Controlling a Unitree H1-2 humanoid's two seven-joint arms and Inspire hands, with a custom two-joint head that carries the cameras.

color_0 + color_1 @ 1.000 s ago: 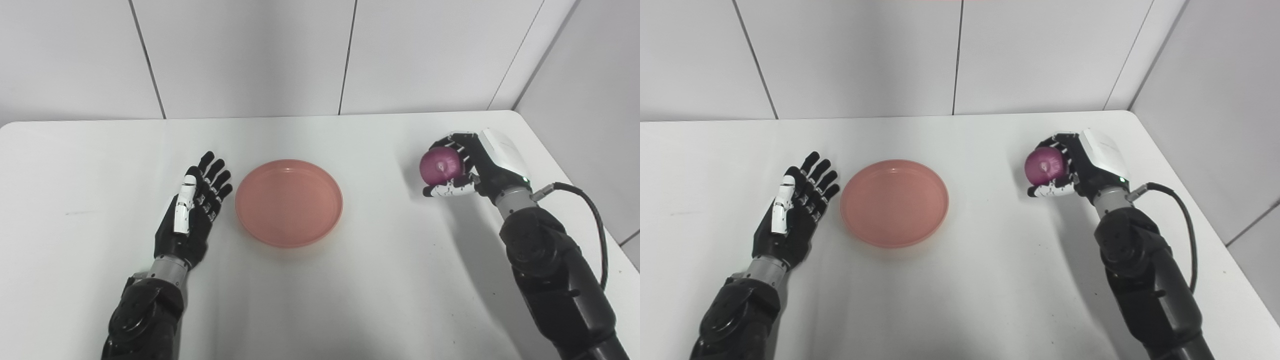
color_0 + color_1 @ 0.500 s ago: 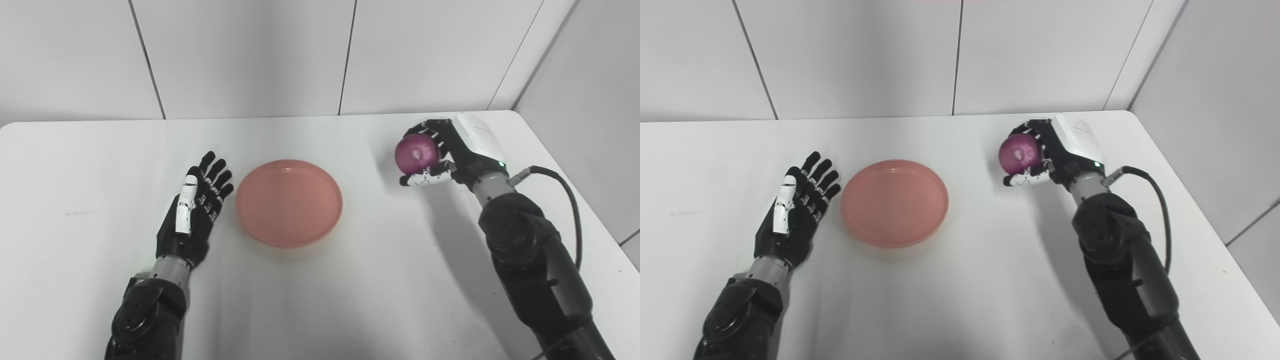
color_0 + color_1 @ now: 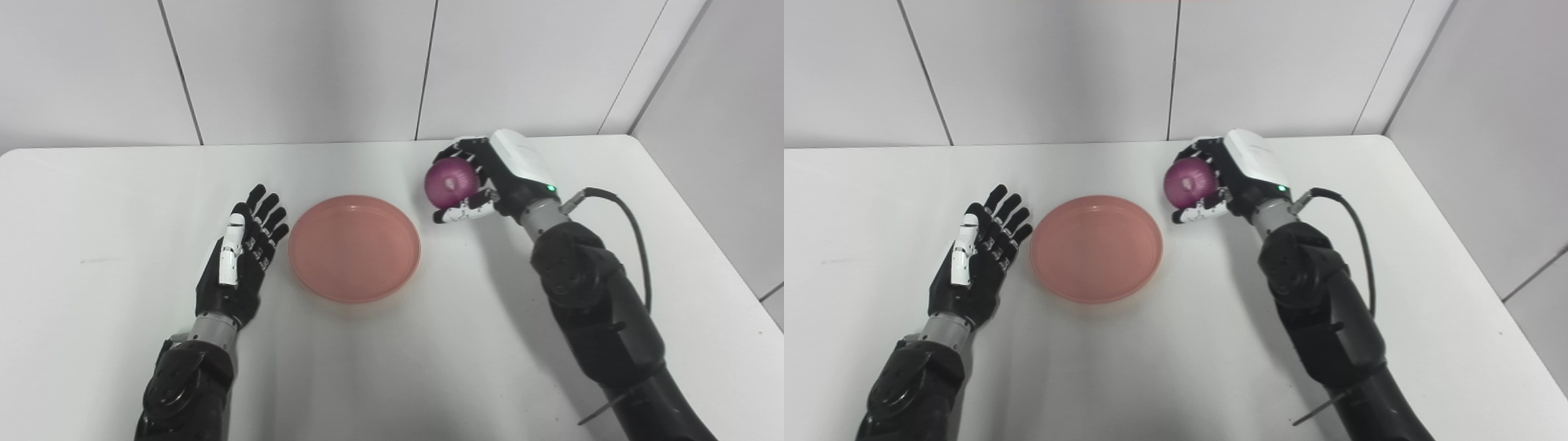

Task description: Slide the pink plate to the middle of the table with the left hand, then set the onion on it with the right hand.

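The right hand (image 3: 490,177) grasps the onion (image 3: 451,179), its far side hidden by fingers, above the table (image 3: 92,202) beside the empty plate (image 3: 354,248) mid-table. The left hand (image 3: 242,257) rests released left of it.

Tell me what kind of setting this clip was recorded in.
Probably a lab test booth: a plain white table boxed in by blank grey wall panels, bare apart from a pink plate and the onion in the right hand.

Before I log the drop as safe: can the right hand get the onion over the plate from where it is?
Probably yes. The right hand holds the onion just beside the plate, with nothing between; the left hand lies open on the far side.
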